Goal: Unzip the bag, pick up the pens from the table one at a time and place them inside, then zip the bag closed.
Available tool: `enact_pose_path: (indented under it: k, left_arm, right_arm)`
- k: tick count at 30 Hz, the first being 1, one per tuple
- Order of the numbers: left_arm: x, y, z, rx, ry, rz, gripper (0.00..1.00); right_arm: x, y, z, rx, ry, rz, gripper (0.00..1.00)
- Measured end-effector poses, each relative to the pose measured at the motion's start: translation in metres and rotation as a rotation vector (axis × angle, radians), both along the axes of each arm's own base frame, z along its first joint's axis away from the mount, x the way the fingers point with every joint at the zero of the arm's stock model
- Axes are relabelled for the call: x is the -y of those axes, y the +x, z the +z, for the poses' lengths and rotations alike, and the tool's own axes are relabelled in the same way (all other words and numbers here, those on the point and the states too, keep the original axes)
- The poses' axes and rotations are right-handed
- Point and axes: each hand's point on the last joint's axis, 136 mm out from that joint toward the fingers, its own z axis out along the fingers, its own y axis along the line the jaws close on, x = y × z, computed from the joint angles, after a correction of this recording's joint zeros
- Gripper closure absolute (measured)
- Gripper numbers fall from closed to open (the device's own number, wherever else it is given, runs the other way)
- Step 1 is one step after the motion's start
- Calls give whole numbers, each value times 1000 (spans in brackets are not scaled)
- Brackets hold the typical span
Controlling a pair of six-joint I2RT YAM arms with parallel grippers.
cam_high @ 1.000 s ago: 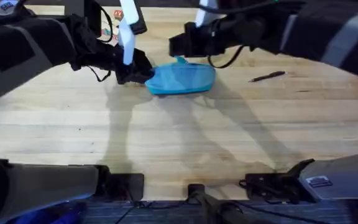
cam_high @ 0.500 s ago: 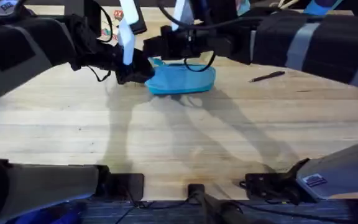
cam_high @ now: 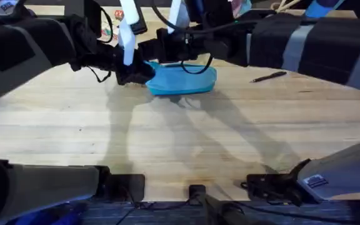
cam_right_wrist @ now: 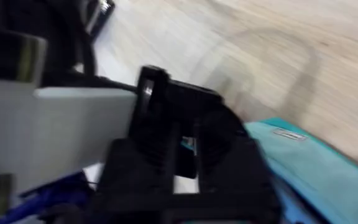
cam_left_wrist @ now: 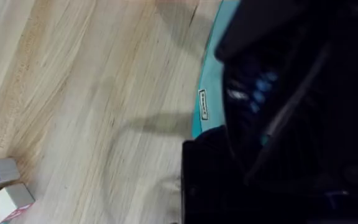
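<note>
The bag lies at the far middle of the table, its long side across my view, and I have both my arms over it. My left gripper is at the left end of the bag, touching it as far as I can judge; I think I hold it there so the soft pouch does not slide when the zip is pulled. Whether these fingers pinch the fabric or only press on it, I cannot tell, because the dark body of the arm covers them. My right gripper has reached across the middle and stands just over the far edge of the bag, near its left part, where the zip runs. I judge that it works on the pull tab, but the tab itself is hidden, and I cannot tell how these fingers stand either. The pen waits on the table to the right, well apart from the bag, not yet picked up. So I believe the unzipping is the step in hand.
</note>
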Motion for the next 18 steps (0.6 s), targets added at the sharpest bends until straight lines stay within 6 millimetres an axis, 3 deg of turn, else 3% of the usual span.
enact_pose_path:
  k: [2, 6, 7, 10, 18]
  left_arm:
    - [0, -1, 0, -1, -2, -4, 959]
    - [2, 0, 1, 4, -5, -8, 959]
    - [3, -1, 1, 4, -7, -11, 959]
    - [3, 0, 1, 7, -4, -12, 959]
    - [3, 0, 1, 7, -2, -11, 959]
  right_arm:
    - [7, 1, -5, -14, -26, -4, 684]
    - [31, -3, -21, -85, -106, -19, 108]
    - [38, -4, -21, -83, -123, -17, 33]
    - [59, -10, -13, -74, -179, -29, 7]
    - [120, -17, 35, 74, -283, -108, 6]
